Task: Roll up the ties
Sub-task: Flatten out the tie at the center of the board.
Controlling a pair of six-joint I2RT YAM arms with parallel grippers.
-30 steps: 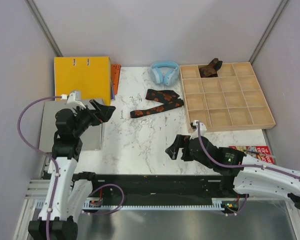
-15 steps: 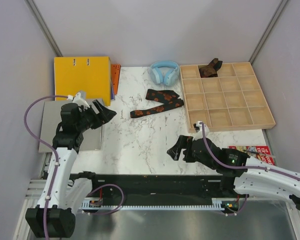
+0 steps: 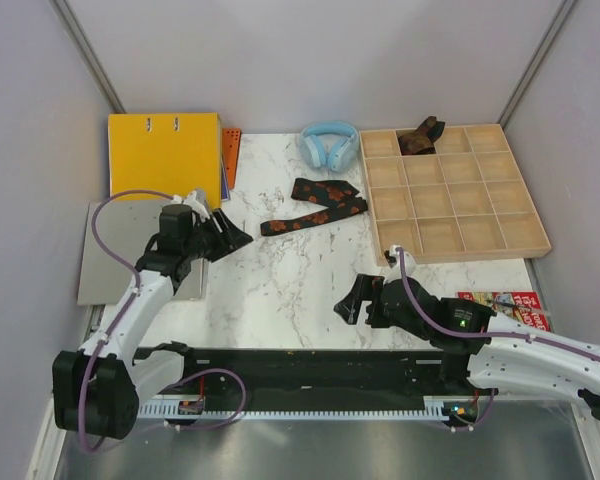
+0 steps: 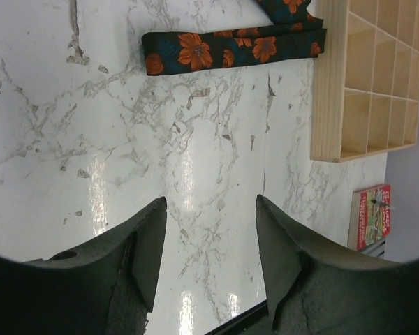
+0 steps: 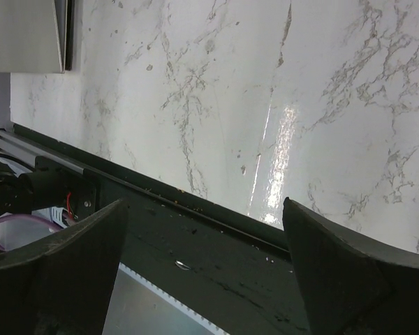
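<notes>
Wooden tray (image 3: 442, 235) holds a dark brown tie (image 3: 418, 138) in one far compartment.

orange-flowered tie (image 4: 230, 50) flat on marble table (image 4: 126, 139), wooden tray (image 4: 328, 105) beside its end, tool (image 4: 209, 202) jaws apart

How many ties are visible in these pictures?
2. The black tie with orange flowers lies loose on the marble table, left of the wooden tray. The dark brown tie sits bunched in the tray's far row. No others show.
</notes>
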